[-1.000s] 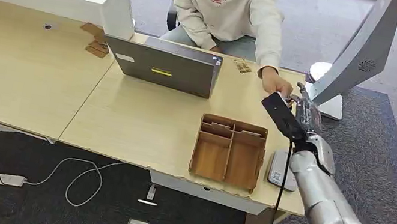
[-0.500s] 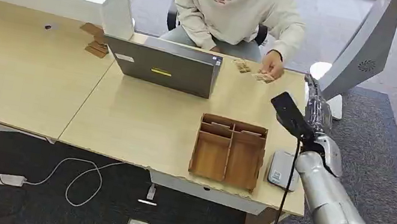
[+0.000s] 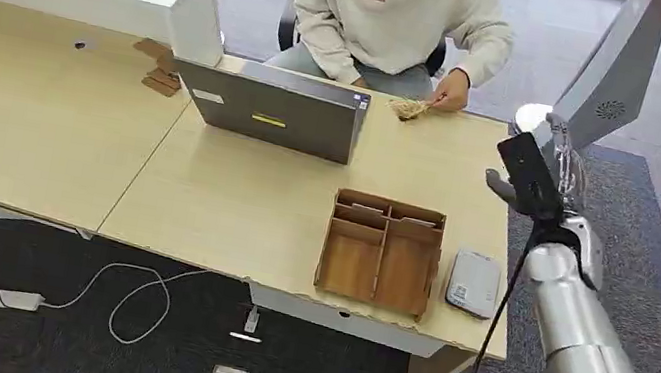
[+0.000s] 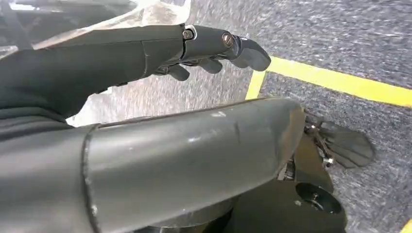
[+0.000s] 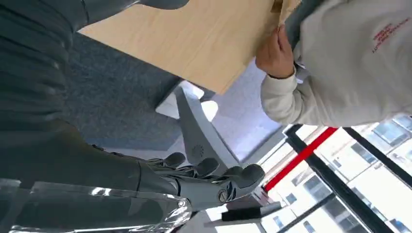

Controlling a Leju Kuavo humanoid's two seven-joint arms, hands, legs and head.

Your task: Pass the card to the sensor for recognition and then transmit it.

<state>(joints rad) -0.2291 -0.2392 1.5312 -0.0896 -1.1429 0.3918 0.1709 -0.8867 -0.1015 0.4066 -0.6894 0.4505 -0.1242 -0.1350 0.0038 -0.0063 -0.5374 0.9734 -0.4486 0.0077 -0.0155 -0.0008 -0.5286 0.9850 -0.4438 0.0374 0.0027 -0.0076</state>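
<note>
Fingers (image 5: 214,182) of the right hand (image 3: 534,185) spread, holding nothing — it risks clipping the pale wooden worktop (image 3: 233,201) edge while retracting.

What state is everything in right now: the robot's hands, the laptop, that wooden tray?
Right robot hand: raised beside the desk, holding nothing.
Left robot hand: hanging, holding nothing.
Laptop: open, facing the person.
Wooden tray: compartments look mostly empty.
Person's hand: on small wooden cards.

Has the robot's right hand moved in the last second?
Yes. The right hand has pulled back from over the desk to beyond its right edge, away from the person.
</note>
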